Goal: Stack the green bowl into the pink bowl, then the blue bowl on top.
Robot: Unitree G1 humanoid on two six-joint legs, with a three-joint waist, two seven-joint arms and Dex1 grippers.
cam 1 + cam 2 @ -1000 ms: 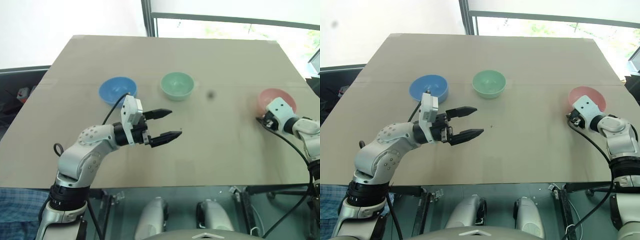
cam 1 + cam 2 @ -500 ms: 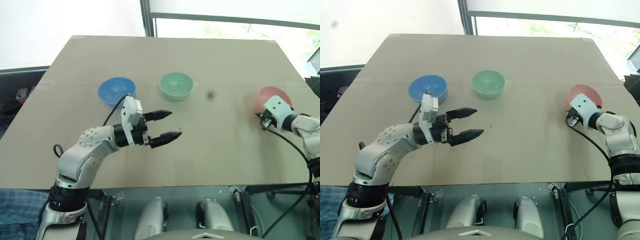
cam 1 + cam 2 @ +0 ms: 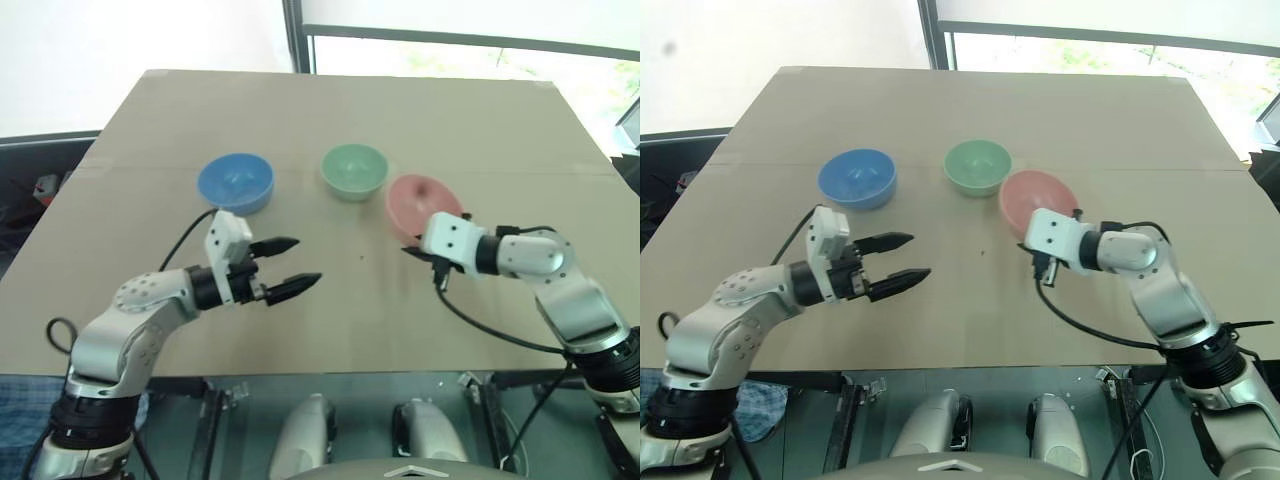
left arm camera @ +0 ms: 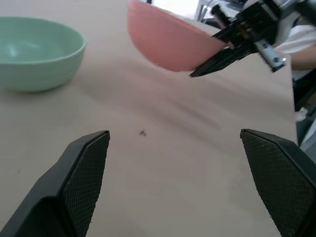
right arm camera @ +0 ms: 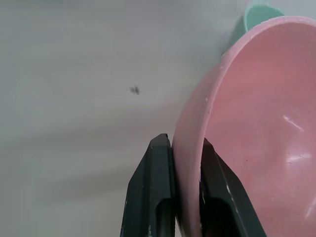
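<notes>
Tan table (image 3: 300, 120): blue bowl (image 3: 236, 182), green bowl (image 3: 354, 170) resting side by side.

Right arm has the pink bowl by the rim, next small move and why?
Probably lower the pink bowl onto the table and release. The right tool is shut on its rim, holding it tilted and lifted beside the green bowl, and it has to sit level to receive the green one.

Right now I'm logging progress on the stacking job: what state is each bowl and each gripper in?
pink bowl: gripped by its rim, tilted, lifted off the table beside the green bowl.
green bowl: upright on the table, empty, unstacked.
blue bowl: upright on the table, empty, unstacked.
right gripper: shut on the pink bowl's rim.
left gripper: open, holding nothing.
</notes>
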